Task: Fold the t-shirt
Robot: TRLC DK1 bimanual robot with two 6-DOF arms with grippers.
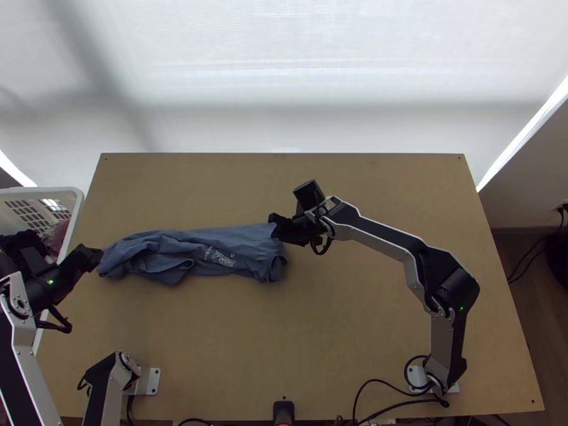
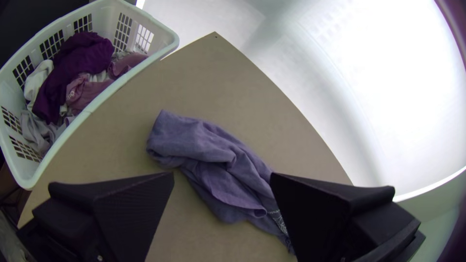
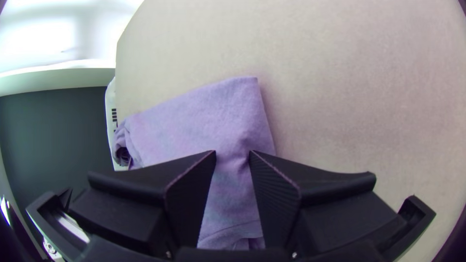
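Left of the blue t-shirt (image 1: 252, 241), a white basket (image 1: 77, 193) holds a purple garment (image 2: 80, 60) among other clothes. The left gripper (image 1: 61, 257) is just left of the shirt's left end, its jaws spread wide. The shirt lies on the wooden table (image 1: 355, 341) in a long, narrow strip, rumpled and partly bunched toward the left, flatter at its right end. A small white print (image 1: 219, 257) sits right of the shirt's middle. At the shirt's far right corner is the right gripper (image 1: 282, 227), jaws parted, the shirt's cloth showing in the gap between them.
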